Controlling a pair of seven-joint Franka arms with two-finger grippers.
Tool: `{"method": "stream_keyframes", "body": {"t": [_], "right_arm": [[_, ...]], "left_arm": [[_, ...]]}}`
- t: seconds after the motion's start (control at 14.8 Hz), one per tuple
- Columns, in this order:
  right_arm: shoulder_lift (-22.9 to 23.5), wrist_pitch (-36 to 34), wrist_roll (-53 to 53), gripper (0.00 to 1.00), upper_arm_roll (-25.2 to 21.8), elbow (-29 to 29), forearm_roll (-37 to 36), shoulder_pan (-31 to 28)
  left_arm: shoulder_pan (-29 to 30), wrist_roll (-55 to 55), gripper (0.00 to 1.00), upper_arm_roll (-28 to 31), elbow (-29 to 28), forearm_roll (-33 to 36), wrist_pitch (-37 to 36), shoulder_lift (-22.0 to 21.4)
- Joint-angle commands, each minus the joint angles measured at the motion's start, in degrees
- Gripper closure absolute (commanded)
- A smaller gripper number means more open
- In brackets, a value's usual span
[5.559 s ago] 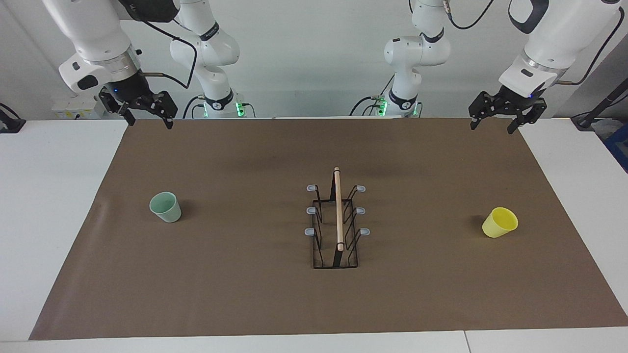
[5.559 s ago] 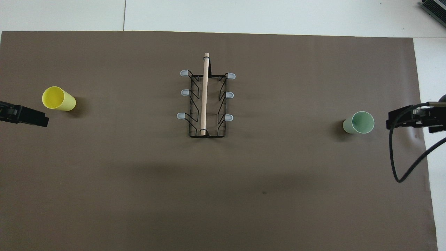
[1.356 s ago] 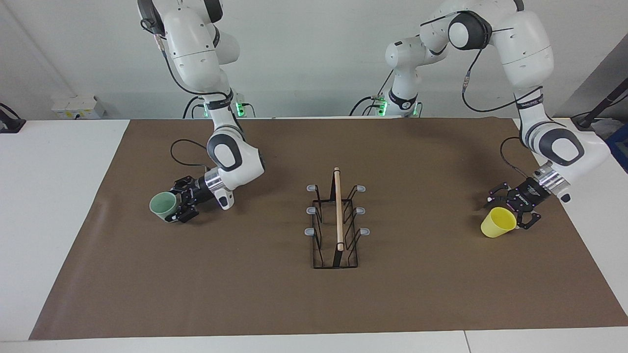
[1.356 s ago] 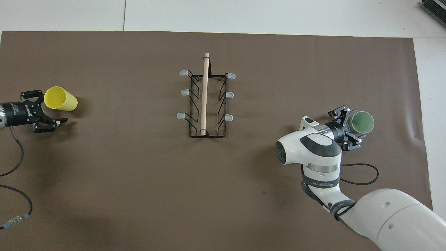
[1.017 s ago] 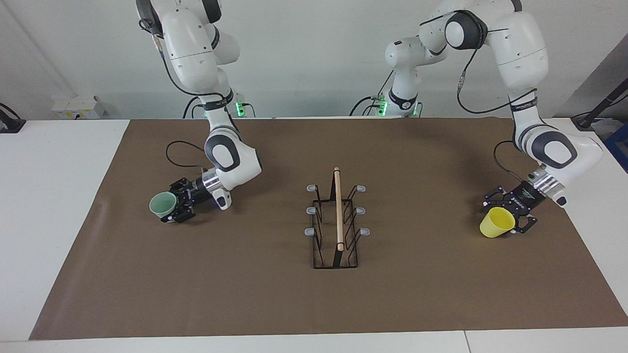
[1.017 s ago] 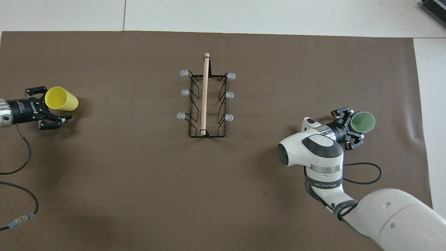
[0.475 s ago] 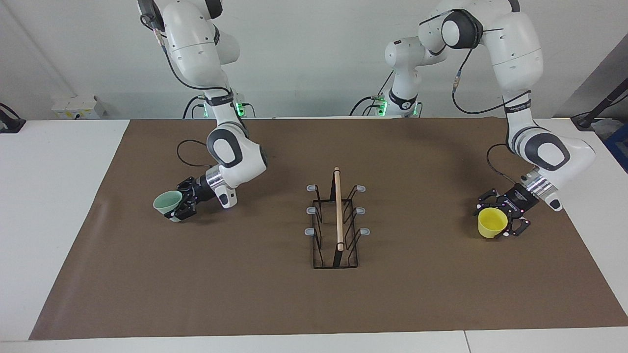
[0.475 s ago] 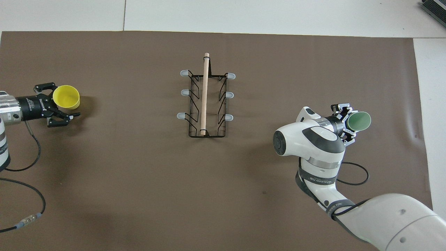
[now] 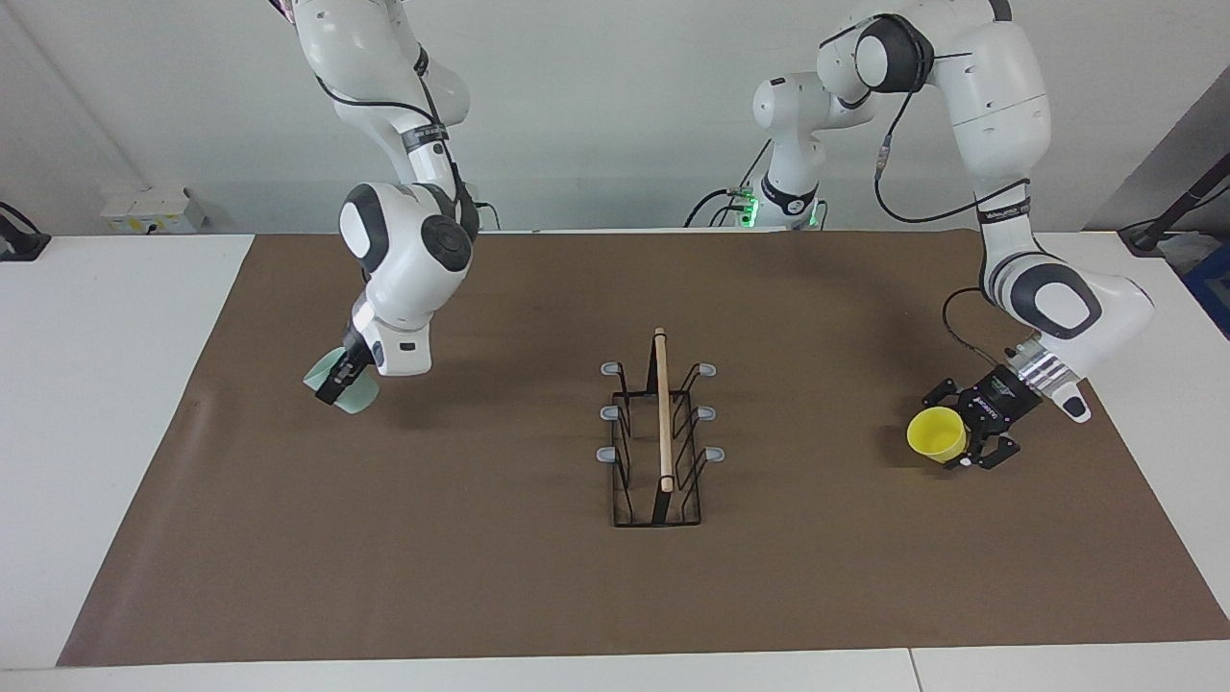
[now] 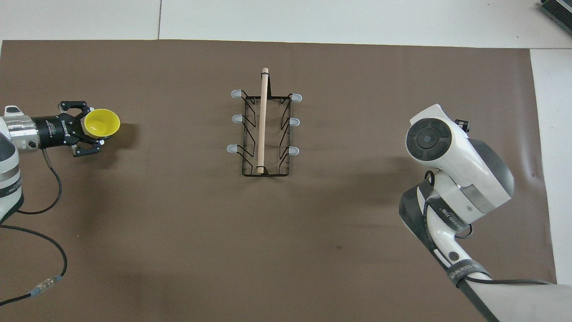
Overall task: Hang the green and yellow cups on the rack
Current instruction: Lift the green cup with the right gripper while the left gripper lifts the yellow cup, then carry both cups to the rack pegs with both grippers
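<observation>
Over the mat (image 9: 480,596) toward the right arm's end, the right gripper (image 9: 338,381) is gripping the green cup (image 9: 354,396) off the surface (image 9: 96,404). Toward the other end, the left gripper's (image 9: 961,435) fingers (image 10: 91,151) are clasping the yellow cup (image 9: 935,432) down at the mat. Between them, the rack (image 9: 659,432) is standing bare.

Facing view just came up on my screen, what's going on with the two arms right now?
Each arm has gripped a cup. The right gripper holds the green cup over the mat at its end of the table. The left gripper holds the yellow cup at its end. The rack stands between them, its prongs bare.
</observation>
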Motion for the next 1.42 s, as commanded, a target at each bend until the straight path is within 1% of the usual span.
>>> {"method": "stream_keyframes", "body": {"t": [0.0,0.07,0.34,0.47,0.68,0.75,0.95,1.02,1.15,1.36], "right_arm": [[-0.8,0.91,-3.52,1.0,0.53,2.01,10.54,-2.63],[-0.89,0.91,-5.79,1.0,0.53,3.15,15.55,-3.5],[-2.38,1.08,-13.01,1.0,0.53,5.8,32.17,-7.02],[-3.79,1.43,-14.95,1.0,0.44,5.98,40.17,-7.03],[-5.9,2.49,-15.57,1.0,0.44,5.71,48.18,-7.11],[-6.08,2.75,-16.09,1.0,0.35,5.63,52.03,-7.03],[-6.61,5.83,-20.13,1.0,0.35,4.66,62.41,-6.77],[-6.87,6.7,-20.92,1.0,0.35,4.05,66.36,-6.5],[-7.75,9.68,-24.52,1.0,0.44,2.12,74.88,-5.89],[-9.33,12.94,-30.23,1.0,0.53,-1.04,87.71,-4.66]], "left_arm": [[-1.82,1.63,1.0,1.08,-1.98,-0.57,1.64,-4.29],[-2.0,1.54,1.0,1.16,-1.54,0.31,1.64,-5.09],[-4.46,0.22,1.0,1.17,-1.45,9.25,3.04,-10.0],[-6.3,0.13,1.0,1.08,-0.4,17.06,4.45,-12.11],[-10.16,-4.77,1.0,1.08,0.31,27.44,4.1,-15.1],[-11.57,-5.4,1.0,0.99,0.4,31.74,3.58,-16.24],[-16.49,-6.02,1.0,0.99,0.4,42.64,0.51,-18.71],[-17.72,-7.06,1.0,0.82,0.31,45.9,0.41,-19.94],[-21.06,-9.43,1.0,0.9,0.4,50.3,0.5,-20.82],[-26.77,-10.85,1.0,0.64,-0.39,61.19,0.41,-22.84]]}}
